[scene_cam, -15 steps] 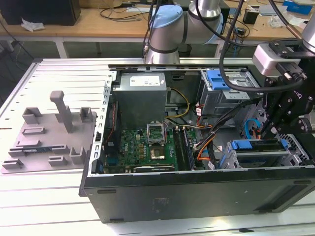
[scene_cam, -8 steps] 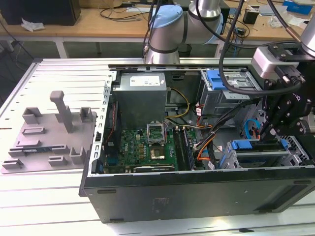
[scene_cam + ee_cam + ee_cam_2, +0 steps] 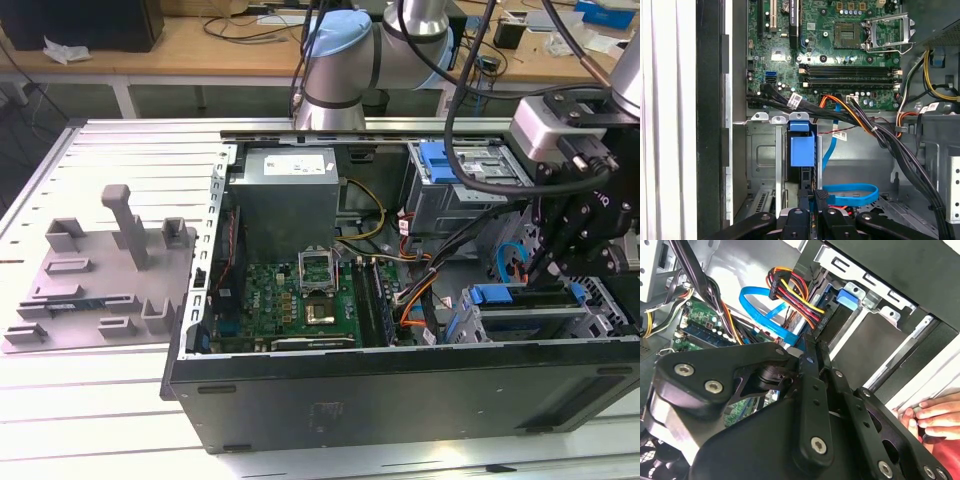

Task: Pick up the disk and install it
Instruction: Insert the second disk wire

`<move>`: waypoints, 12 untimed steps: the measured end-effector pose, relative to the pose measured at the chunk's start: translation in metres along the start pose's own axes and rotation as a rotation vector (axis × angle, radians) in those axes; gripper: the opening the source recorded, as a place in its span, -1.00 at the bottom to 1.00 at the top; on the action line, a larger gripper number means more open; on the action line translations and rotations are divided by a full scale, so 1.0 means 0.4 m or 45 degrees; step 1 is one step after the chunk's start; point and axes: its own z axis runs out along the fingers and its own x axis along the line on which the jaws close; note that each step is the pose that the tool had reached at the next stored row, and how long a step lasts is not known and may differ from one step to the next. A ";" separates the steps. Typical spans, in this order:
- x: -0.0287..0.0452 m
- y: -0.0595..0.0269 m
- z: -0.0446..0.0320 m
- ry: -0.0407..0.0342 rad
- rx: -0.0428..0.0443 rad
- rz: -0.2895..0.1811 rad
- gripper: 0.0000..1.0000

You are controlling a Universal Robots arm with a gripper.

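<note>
Fingers (image 3: 805,196) of my gripper (image 3: 812,197) were drawn in close on the rear edge of the disk (image 3: 802,150), clamping it. The disk stood on edge in the drive bay (image 3: 762,150), its blue carrier frame between the bay's grey metal rails. In the exterior view, I hung over the near corner of the open computer case (image 3: 400,385) on the exterior view's right. The motherboard (image 3: 840,55) lay beyond the bay, and orange, black and blue cables (image 3: 855,117) ran just beside the disk. The grey fixture plate (image 3: 90,290) sat on the table (image 3: 90,420), well apart on the exterior view's left. A person's hand (image 3: 935,417) rested at the case's edge in the second wrist view.
</note>
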 end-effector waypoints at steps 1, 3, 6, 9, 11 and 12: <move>0.000 0.000 0.000 -0.0007 0.000 0.000 -0.68; 0.000 0.000 0.001 -0.0022 0.000 0.000 -0.68; 0.000 -0.001 0.003 -0.0050 0.000 0.000 -0.68; 0.000 -0.003 0.004 -0.0076 0.000 0.000 -0.68; 0.000 -0.003 0.004 -0.0081 0.000 0.000 -0.68; 0.000 -0.003 0.005 -0.0082 0.000 0.000 -0.68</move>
